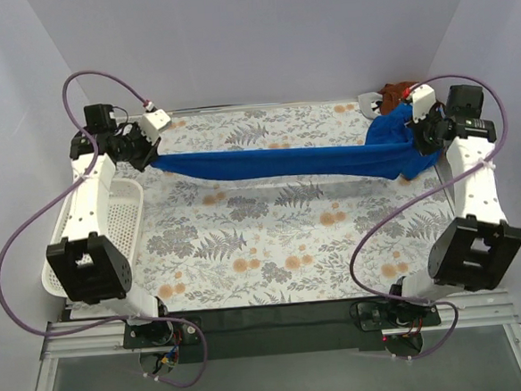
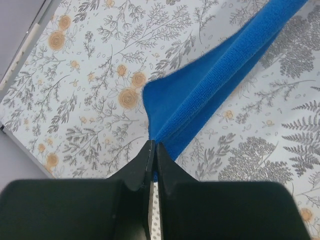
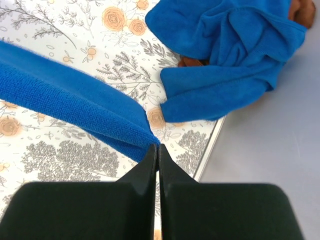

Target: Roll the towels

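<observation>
Left jaws are pressed together on one end of a blue towel, pinching a corner where the cloth is doubled over. Right jaws are clamped in the same way on its other end.

Nearest, both arm bases sit at the near edge of the desk, whose top is printed with grey ferns and orange flowers. A white basket lies along the desk's left edge, beside the left arm. The right arm reaches up the right side. Purple cables loop out from both.

Further back, the towel stretches across the desk from side to side as a long narrow band, folded along its length. It is pulled fairly straight between the two grips and dips a little toward the right. Both ends are lifted off the desk; whether the middle brushes it is hard to tell from above.

Farthest, in the right rear corner just beside the right jaws, lies a crumpled heap of the same blue cloth. Something brown, perhaps another cloth, shows from under and behind the heap at the desk's edge.
</observation>
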Controlling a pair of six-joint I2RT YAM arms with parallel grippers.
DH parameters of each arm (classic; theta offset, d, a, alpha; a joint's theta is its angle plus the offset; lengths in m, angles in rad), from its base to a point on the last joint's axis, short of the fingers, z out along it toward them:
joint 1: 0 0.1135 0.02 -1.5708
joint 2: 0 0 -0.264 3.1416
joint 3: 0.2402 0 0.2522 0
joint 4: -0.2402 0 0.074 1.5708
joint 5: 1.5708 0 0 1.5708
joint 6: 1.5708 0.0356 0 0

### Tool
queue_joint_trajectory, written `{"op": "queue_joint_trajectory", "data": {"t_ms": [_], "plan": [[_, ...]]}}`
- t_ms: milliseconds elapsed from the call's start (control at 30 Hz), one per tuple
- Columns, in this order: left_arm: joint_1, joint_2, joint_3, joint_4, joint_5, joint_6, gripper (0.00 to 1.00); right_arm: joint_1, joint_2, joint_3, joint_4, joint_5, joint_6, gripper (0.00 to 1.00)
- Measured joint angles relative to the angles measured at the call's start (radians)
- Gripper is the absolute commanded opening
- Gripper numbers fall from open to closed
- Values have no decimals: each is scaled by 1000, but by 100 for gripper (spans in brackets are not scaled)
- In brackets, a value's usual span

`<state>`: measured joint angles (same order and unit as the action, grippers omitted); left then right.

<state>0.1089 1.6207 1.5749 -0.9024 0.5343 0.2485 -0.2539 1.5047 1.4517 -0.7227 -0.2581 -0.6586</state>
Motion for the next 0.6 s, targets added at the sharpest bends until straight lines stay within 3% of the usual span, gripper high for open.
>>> {"op": "queue_joint_trajectory", "data": {"t_ms": [333, 467, 600], "plan": [[40, -341, -290, -45, 0, 59, 0, -50, -334, -294, -6, 2, -76, 1], [43, -394, -397, -48, -26, 86, 0, -53, -418, -426, -3, 24, -116, 1], [44, -341, -473, -28, -42, 84, 0, -53, -374, -500, 16, 32, -122, 1]]}}
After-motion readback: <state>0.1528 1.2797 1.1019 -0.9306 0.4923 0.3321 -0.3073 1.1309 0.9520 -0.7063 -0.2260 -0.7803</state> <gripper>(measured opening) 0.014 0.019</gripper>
